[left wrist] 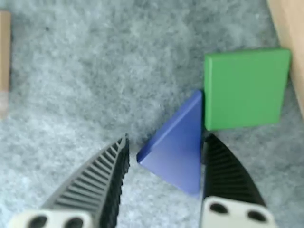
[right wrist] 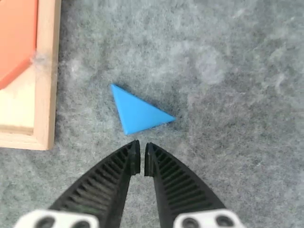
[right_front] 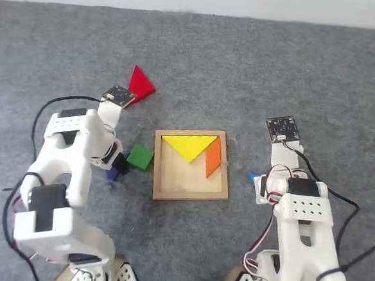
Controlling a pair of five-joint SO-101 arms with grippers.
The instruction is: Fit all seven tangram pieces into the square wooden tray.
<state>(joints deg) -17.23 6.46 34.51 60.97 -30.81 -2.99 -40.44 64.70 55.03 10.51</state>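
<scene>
The square wooden tray (right_front: 190, 195) lies mid-table, holding a yellow triangle (right_front: 188, 146) and an orange parallelogram (right_front: 213, 157). A green square (right_front: 140, 157) sits just left of it, and a red triangle (right_front: 140, 84) lies farther back. My left gripper (left wrist: 166, 140) is open and low over the mat, with a dark blue triangle (left wrist: 178, 147) between its fingers; the green square (left wrist: 244, 88) touches that triangle. My right gripper (right wrist: 142, 147) is shut, its tips just short of a light blue triangle (right wrist: 137, 115) that lies right of the tray's corner (right wrist: 47, 95).
Everything rests on a grey felt mat (right_front: 244, 67). Black cables (right_front: 55, 105) loop beside the left arm, and others trail from the right arm (right_front: 338, 196). A tan strip (left wrist: 4, 61) shows at the edge of the left wrist view.
</scene>
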